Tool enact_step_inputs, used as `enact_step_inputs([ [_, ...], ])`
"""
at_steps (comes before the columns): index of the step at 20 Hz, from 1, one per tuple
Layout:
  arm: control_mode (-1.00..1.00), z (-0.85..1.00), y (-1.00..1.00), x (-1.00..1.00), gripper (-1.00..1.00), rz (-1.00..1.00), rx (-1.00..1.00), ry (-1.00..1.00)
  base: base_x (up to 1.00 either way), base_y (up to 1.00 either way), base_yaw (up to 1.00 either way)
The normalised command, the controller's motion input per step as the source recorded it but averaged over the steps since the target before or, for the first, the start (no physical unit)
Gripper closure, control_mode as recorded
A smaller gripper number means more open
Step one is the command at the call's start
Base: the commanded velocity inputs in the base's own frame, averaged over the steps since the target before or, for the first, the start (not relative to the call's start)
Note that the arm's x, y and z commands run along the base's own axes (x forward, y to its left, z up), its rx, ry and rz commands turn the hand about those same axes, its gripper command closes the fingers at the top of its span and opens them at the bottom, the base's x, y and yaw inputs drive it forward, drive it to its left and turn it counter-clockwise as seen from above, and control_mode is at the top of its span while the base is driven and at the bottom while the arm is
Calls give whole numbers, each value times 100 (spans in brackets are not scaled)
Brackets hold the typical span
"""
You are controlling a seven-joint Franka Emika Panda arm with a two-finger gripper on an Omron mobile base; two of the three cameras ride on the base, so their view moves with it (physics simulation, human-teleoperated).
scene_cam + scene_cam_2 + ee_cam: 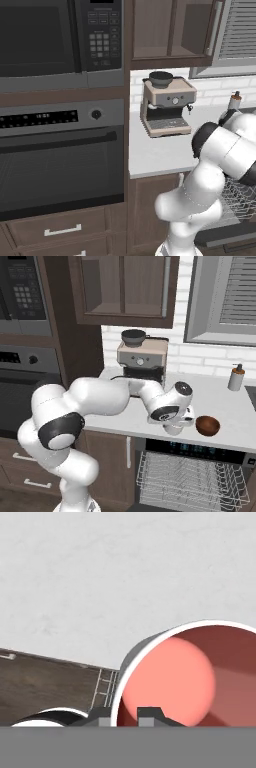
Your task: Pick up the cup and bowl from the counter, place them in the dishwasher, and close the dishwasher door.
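Gripper (129,717) fingers straddle the white rim of a cup (200,672), one tip inside the pink-red hollow and one outside the grey wall; whether the pads have actually pressed onto the rim I cannot tell, since just their tops rise at the bottom of the hand view. Gripping by the wall makes sense here, I judge, because the mouth is far wider than the finger span. The cup looks empty, nothing but smooth interior.

From the right base camera the hand (176,423) hangs low over the counter (220,401), close to its front edge, and the bowl (207,426) sits just beside it on the far side from the arm's base, upright and also empty (its glossy inside catches the light). Directly below the hand the dishwasher (200,448) stands open, its grey wire rack (190,478) pulled out and bare of dishes; the door itself I cannot make out clearly. Behind the hand stands the coffee machine (142,358), and a soap bottle (236,377) is well beyond the bowl.
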Motion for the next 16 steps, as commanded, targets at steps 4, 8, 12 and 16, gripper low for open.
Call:
enact_step_inputs([
  [4,-100,-5,88,-100,100,0,0,-27,0,0,0],
  [8,-100,-42,64,-100,100,0,0,-34,0,0,0],
  [12,-100,5,0,-100,100,0,0,-4,0,0,0],
  [16,-100,1,-40,-100,100,0,0,0,0,0,0],
])
